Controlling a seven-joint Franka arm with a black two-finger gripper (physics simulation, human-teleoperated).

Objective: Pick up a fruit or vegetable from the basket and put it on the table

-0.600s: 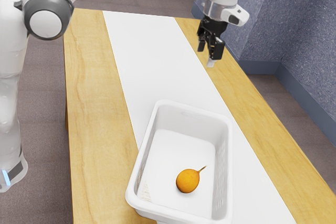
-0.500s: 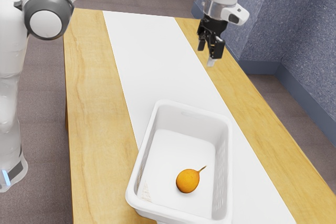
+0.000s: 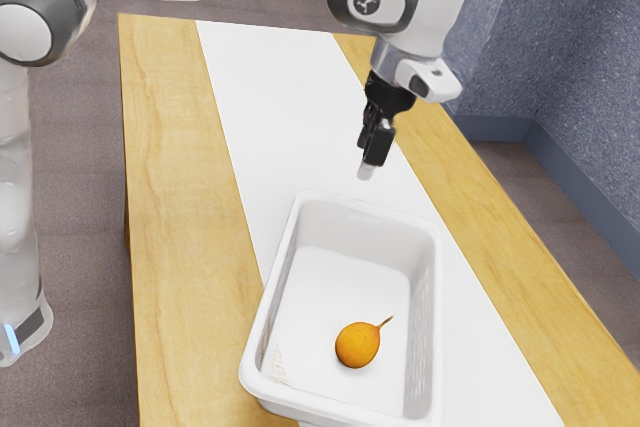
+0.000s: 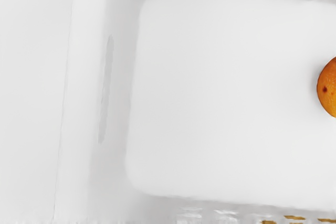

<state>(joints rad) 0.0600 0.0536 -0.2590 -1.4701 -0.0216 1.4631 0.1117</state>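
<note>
Orange fruit [image 3: 357,345], exterior view: inside white basket [image 3: 345,411], toward its near end; jaws, parted or together untellable, shifted from long edge of worktop [image 3: 180,197] toward basket's far rim [image 3: 375,213], approach advanced; wrist view: fruit off-centre, end wall [image 4: 106,87] to be cleared, further travel needed.

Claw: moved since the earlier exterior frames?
Yes. In the exterior view, the claw has shifted toward the basket, lower in the picture and toward the exterior view's left; the basket hasn't moved.
</note>
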